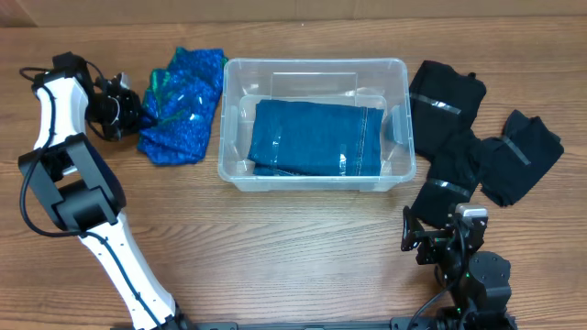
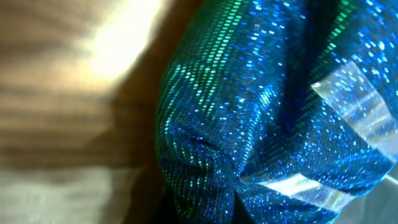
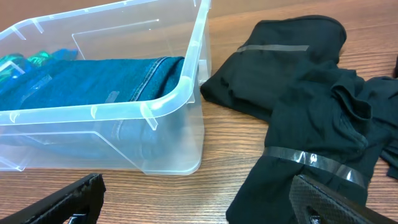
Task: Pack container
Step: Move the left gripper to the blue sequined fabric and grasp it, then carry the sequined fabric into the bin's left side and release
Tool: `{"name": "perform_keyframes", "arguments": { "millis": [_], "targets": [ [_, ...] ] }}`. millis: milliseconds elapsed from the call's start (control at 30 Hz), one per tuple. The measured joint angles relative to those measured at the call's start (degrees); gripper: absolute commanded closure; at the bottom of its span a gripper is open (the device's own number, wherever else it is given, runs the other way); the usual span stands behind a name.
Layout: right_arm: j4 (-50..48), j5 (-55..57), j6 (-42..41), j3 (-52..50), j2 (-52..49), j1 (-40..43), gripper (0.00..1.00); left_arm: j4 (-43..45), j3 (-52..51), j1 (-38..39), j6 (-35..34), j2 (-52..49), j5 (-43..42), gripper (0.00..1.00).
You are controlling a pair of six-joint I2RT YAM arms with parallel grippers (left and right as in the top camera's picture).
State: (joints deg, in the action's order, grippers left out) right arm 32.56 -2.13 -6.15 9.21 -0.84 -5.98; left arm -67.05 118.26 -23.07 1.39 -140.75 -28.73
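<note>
Clear plastic container (image 1: 225,137): mid-table, with folded denim (image 1: 316,137) lying flat inside and covering most of its floor.
Sparkly blue fabric (image 1: 183,115): bundled on the table (image 1: 293,266) at the container's 9 o'clock, just beside its wall, with clear tape strips (image 2: 348,99) across it.
Left gripper (image 1: 117,108): at the bundle's own 9 o'clock edge, its camera tight against the cloth. The fingers don't show clearly in either view, so I cannot tell whether they are spread or pinched on anything.
Right gripper (image 1: 429,240): at 5 o'clock from the container, near the table edge, with its fingers spread wide and nothing between them.
Black garments (image 1: 459,128): taped bundles at 3 o'clock, overlapping one another.
Step, as I judge it: getting hold of the sparkly bundle so it can go over the wall.
Risk 1: a pinch at the very edge may catch only 1 layer — the slick cloth could unroll or drag instead of lifting.
Risk 2: the bundle sits so close to the wall that a low carry could snag the rim and shove the bin.
Risk 3: with the denim filling the floor, a short drop may leave cloth draped over the rim.
</note>
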Motion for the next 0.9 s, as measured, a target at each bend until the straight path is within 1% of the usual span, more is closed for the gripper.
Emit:
{"name": "perform_keyframes", "arguments": {
  "millis": [100, 167, 233, 300, 367, 400, 433, 467, 500, 567, 633, 733, 800, 833, 900],
  "targets": [
    [0.0, 0.0, 0.0, 0.0, 0.0, 0.0, 0.00, -7.5, 2.7, -0.9, -0.2, 0.7, -0.3, 0.96],
    [0.0, 0.0, 0.0, 0.0, 0.0, 0.0, 0.00, -12.4, 5.1, -1.0, -0.2, 3.9, -0.9, 0.96],
    [0.0, 0.0, 0.0, 0.0, 0.0, 0.0, 0.00, -15.2, 6.8, -0.7, -0.4, 9.8, -2.0, 0.96],
    [0.0, 0.0, 0.0, 0.0, 0.0, 0.0, 0.00, -16.3, 8.1, 1.1, -1.9, 20.2, -3.0, 0.96],
    [0.0, 0.0, 0.0, 0.0, 0.0, 0.0, 0.00, -16.0, 9.7, 4.6, -5.1, 30.2, -3.8, 0.96],
    [0.0, 0.0, 0.0, 0.0, 0.0, 0.0, 0.00, -15.9, 9.9, 5.1, -6.6, 31.3, -3.9, 0.96],
    [0.0, 0.0, 0.0, 0.0, 0.0, 0.0, 0.00, -14.5, 10.8, 10.2, -9.3, 38.2, -3.8, 0.96],
    [0.0, 0.0, 0.0, 0.0, 0.0, 0.0, 0.00, -13.6, 11.1, 13.3, -12.5, 40.9, -3.1, 0.96],
    [0.0, 0.0, 0.0, 0.0, 0.0, 0.0, 0.00, -12.6, 11.1, 17.7, -16.1, 43.1, -1.4, 0.96],
    [0.0, 0.0, 0.0, 0.0, 0.0, 0.0, 0.00, -11.1, 11.2, 25.4, -23.7, 44.5, 2.3, 0.96],
    [0.0, 0.0, 0.0, 0.0, 0.0, 0.0, 0.00, -9.0, 11.1, 31.3, -29.7, 43.7, 6.1, 0.96],
    [0.0, 0.0, 0.0, 0.0, 0.0, 0.0, 0.00, -5.9, 9.7, 41.9, -40.3, 40.7, 15.9, 0.96],
    [0.0, 0.0, 0.0, 0.0, 0.0, 0.0, 0.00, -6.0, 9.1, 46.4, -45.8, 38.4, 21.2, 0.96],
    [0.0, 0.0, 0.0, 0.0, 0.0, 0.0, 0.00, -6.0, 9.0, 47.6, -48.0, 37.6, 22.7, 0.96],
    [0.0, 0.0, 0.0, 0.0, 0.0, 0.0, 0.00, -6.8, 8.9, 50.4, -54.6, 34.6, 26.4, 0.96]
  ]
}}
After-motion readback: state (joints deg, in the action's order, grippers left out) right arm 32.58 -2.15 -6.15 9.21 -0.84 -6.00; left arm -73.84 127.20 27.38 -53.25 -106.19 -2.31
